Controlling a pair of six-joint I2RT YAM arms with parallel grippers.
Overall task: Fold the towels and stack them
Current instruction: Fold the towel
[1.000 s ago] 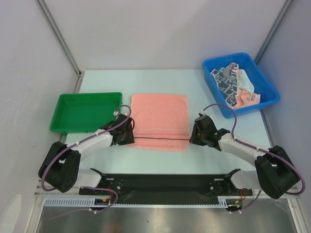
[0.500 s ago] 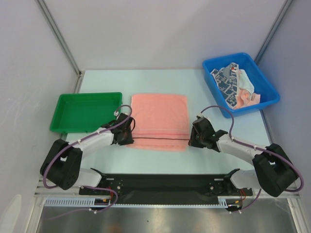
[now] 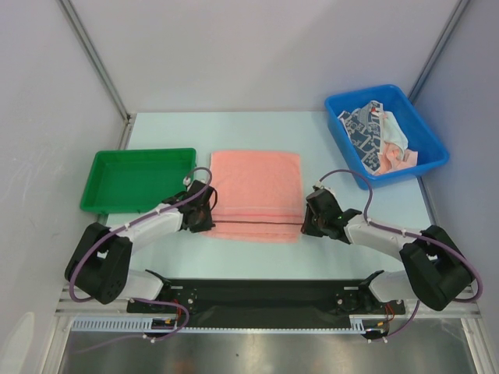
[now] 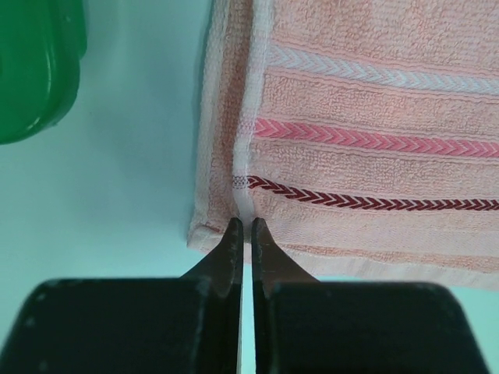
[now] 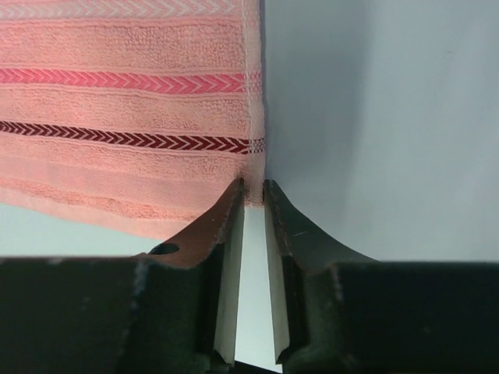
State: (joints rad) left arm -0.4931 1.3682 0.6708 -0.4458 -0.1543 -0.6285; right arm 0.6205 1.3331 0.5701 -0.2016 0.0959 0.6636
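Left jaws clamped on pink towel (image 3: 256, 183) corner | right jaws narrow astride opposite corner, grip unclear | green tray (image 3: 136, 179) left

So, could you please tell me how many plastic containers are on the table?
2: the green tray at the left, beside the left arm, and the blue bin at the far right, holding crumpled towels.

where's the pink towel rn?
Top view: pink towel flat mid-table, green tray to its left, blue bin far right; left gripper and right gripper at its near corners.
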